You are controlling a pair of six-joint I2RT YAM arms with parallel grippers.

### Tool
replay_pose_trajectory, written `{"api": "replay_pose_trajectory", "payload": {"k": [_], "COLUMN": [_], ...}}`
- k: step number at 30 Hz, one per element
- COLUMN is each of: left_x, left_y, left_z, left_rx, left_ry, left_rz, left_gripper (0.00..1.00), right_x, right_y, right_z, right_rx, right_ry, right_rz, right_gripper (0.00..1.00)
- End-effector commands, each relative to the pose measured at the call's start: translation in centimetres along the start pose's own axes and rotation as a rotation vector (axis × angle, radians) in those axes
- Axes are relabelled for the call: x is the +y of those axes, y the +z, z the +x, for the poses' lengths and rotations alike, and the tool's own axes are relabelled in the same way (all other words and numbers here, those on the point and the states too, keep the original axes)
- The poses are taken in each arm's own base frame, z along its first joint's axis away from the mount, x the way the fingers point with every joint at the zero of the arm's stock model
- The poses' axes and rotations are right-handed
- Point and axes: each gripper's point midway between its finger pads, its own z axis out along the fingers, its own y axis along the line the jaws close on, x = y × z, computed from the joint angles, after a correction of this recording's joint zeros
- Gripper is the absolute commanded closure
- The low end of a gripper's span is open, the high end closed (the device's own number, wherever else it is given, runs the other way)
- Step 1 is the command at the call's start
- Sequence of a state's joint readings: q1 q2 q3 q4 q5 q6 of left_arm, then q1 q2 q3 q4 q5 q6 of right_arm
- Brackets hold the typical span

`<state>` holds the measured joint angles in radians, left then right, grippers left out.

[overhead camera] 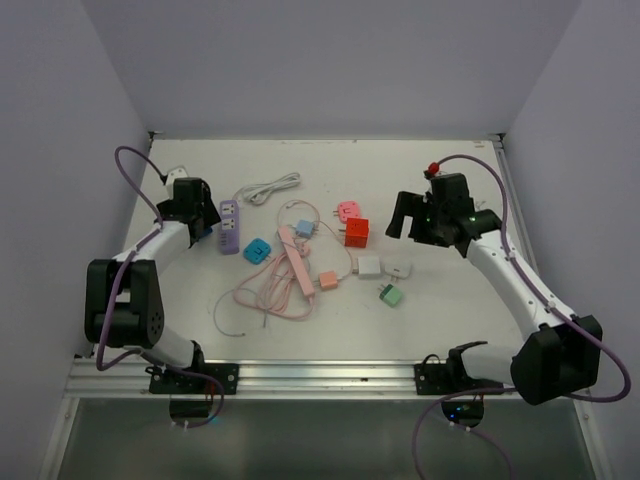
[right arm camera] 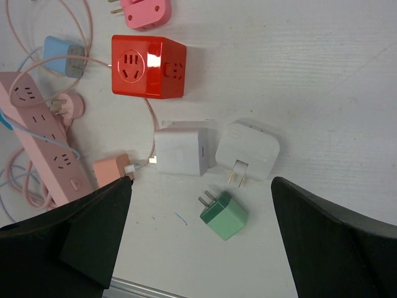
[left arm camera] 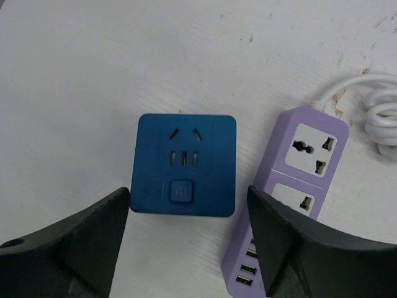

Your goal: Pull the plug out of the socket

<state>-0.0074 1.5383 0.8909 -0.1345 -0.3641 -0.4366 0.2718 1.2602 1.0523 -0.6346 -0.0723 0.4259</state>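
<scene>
While L gripper [left arm camera: 188,200] stands open astride blue cube socket [left arm camera: 184,164], holding nothing, cube's power-icon btn faces up; purple strip [left arm camera: 291,198] lies diagonal beside; R gripper [right arm camera: 201,184] wide open, empty.

Top view high above near edge, whole table [overhead camera: 450,310], wrist views close, downward, right shares red cube [right arm camera: 147,65] with top

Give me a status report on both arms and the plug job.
Left end effector open, straddling the dark blue square plastic socket cube, not gripping. Right end effector open above a white square charger. Purple plastic power strip beside the cube.
</scene>
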Motion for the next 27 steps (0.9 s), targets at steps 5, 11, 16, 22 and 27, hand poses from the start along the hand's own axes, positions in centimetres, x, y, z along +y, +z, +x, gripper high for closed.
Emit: {"api": "replay_pose_trajectory", "payload": {"k": [5, 11, 16, 22, 27], "left_x": [0.6, 0.4, 0.3, 0.8, 1.9], "left_y": [-1.7, -4.1, -7.4, -14.4, -22.6], "left_z": [-1.5, -3.6, -6.3, -11.9, -17.4], "left_rx": [-0.063, -0.107, -0.150, -0.289, -0.441], "left_ry": [-0.054, -0.075, -0.083, -0.068, -0.057], "left_rz": [0.002, 0.040, 0.079, 0.147, 0.195], "left_gripper": [0.10, 0.00, 0.00, 0.00, 0.00], "right_x": [1.2, 1.6, 1.4, -0.2, -1.5], "right_y": [-2.2, -3.3, -5.8, -10.5, -17.0], "right_z": [-1.1, -1.6, -3.5, -6.8, -10.1], "right_rx": [-0.058, -0.081, -0.159, -0.308, -0.520], "right_ry": [0.002, -0.008, -0.047, -0.084, -0.108], "right_rz": [-0.062, -0.077, -0.042, 0.080, 0.176], "right_gripper": [0.01, 0.01, 0.01, 0.01, 0.01]}}
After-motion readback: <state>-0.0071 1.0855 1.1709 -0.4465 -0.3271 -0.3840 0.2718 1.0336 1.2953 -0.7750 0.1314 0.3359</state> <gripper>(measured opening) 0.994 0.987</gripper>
